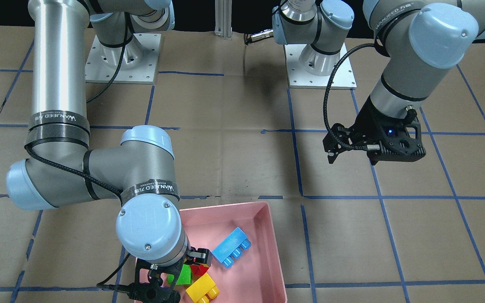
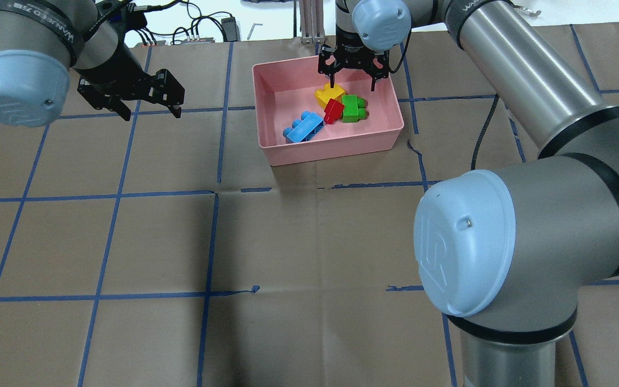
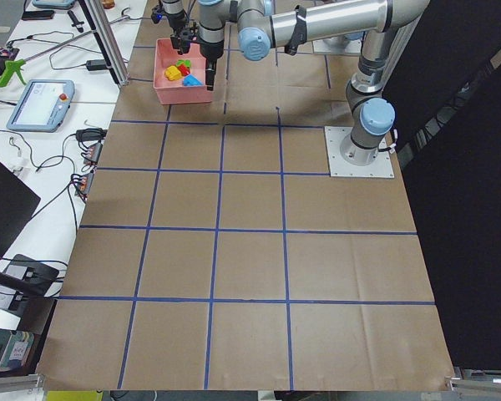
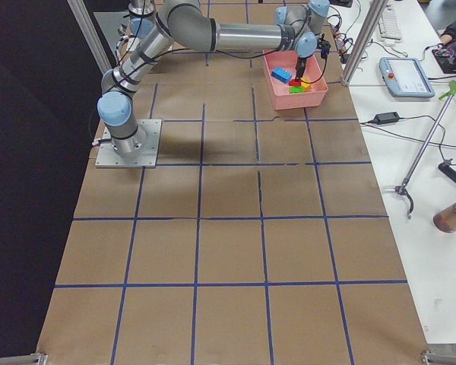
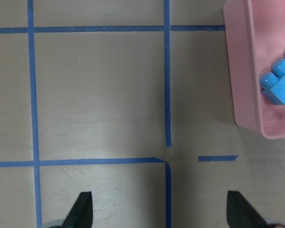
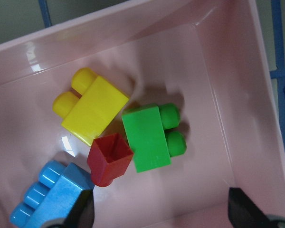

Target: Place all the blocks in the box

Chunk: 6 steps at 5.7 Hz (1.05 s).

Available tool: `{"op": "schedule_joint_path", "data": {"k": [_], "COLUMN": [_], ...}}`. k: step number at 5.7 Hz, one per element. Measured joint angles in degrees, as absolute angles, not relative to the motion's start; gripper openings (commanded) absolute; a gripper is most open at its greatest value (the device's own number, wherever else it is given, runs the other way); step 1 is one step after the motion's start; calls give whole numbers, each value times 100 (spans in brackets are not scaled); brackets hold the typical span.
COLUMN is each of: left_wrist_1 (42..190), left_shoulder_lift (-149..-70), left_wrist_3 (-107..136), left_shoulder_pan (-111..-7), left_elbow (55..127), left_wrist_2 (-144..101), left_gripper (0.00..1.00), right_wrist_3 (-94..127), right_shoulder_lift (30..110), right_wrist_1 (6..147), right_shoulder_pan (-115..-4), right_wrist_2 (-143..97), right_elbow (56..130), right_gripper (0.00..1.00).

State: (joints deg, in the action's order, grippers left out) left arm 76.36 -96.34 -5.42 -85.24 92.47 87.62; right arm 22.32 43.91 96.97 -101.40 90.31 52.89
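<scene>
The pink box [image 2: 336,148] stands at the far middle of the table. All the blocks lie inside it: yellow [image 2: 326,95], red [image 2: 333,111], green [image 2: 352,107] and light-blue [image 2: 304,127]. The right wrist view shows yellow [image 6: 92,111], green [image 6: 147,137], red [image 6: 109,159] on its side, and blue [image 6: 54,192]. My right gripper [image 2: 352,86] hangs open and empty just above the yellow, red and green blocks; it also shows in the front view [image 1: 181,273]. My left gripper [image 2: 152,114] is open and empty above bare table, left of the box [image 5: 242,71].
Brown paper with a blue tape grid covers the table. Two arm base plates [image 1: 320,67] [image 1: 122,59] sit at the robot's side. A desk with a tablet [image 3: 40,102] and cables runs beyond the box's far edge.
</scene>
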Motion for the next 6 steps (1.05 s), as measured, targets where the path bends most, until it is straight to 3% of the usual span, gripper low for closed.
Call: {"op": "schedule_joint_path", "data": {"k": [4, 6], "left_wrist_1": [8235, 7998], "left_shoulder_lift": [-9431, -9472], "left_wrist_3": [-538, -643], "left_shoulder_pan": [-8526, -8520], "left_elbow": [9104, 9058], "left_wrist_2": [8994, 9262], "left_gripper": [100, 100], "right_wrist_3": [1039, 324], "right_shoulder_lift": [5340, 6084], "right_wrist_1": [8427, 7804], "right_shoulder_pan": [-9089, -8650], "right_wrist_2": [9416, 9406], "right_elbow": [5334, 5705], "right_gripper": [99, 97]}}
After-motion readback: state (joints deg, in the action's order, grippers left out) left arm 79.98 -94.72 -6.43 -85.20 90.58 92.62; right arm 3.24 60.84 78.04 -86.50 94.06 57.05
